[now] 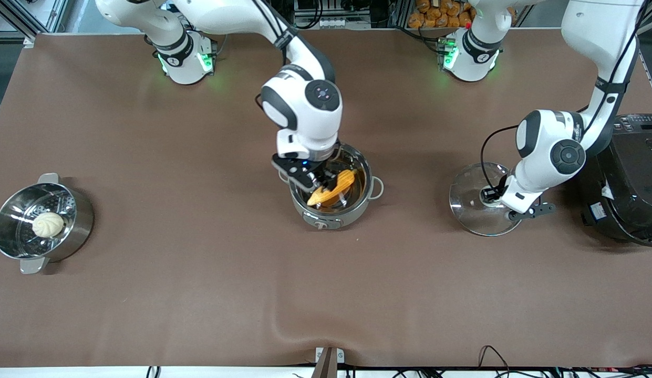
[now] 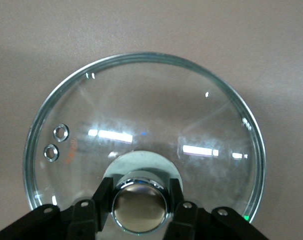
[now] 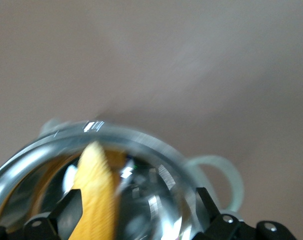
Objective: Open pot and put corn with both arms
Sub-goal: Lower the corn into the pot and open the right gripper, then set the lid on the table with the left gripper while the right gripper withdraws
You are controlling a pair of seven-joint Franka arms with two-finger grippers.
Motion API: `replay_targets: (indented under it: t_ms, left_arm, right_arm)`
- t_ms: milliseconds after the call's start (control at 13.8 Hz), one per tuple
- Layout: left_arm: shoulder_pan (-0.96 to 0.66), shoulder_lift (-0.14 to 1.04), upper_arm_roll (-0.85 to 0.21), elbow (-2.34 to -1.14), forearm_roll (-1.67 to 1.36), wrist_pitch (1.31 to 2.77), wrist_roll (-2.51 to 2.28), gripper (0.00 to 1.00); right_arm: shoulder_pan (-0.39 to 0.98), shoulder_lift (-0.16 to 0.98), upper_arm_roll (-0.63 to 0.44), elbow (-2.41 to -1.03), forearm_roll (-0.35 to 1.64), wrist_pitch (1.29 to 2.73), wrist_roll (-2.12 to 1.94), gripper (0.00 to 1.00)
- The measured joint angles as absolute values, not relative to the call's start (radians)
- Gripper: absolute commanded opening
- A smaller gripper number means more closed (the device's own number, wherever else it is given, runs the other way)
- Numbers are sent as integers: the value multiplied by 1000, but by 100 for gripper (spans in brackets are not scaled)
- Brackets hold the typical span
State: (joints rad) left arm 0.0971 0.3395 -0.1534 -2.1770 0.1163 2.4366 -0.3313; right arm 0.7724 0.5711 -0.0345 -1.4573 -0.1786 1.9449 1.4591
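The grey pot (image 1: 333,218) stands open in the middle of the table. The yellow-orange corn (image 1: 333,189) lies slanted inside it. My right gripper (image 1: 311,181) is over the pot's inside, open, with the corn beside one finger. The right wrist view shows the corn (image 3: 94,195), the pot's rim (image 3: 141,141) and my right gripper (image 3: 137,202) with its jaws wide apart. The glass lid (image 1: 470,212) lies flat on the table toward the left arm's end. My left gripper (image 1: 491,195) is shut on its knob (image 2: 140,202). The left wrist view shows the lid (image 2: 141,110) and my left gripper (image 2: 140,192).
A bare steel steamer pot (image 1: 83,212) with a white bun (image 1: 48,224) in it stands at the right arm's end of the table. A large black rice cooker (image 1: 630,178) stands right beside the left arm, at that end.
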Motion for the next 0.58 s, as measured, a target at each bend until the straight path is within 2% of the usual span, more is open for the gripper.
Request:
replay_targets:
  t_ms: [145,362,579]
  left_arm:
    - [97,342,-155,-2167,129,2437,-331,100]
    - [97,340,-157,-2083,133,2376,-331,100]
    - [92,314,-173,-1894,135,2116,-331,100]
  right_arm:
    - [680,514,-37,-1448,-177,1824,1288,100]
    - [551,452,-36,-1448,-163,1790,1081,100]
    - [418,395,-37,-1449,-131,1747,798,100]
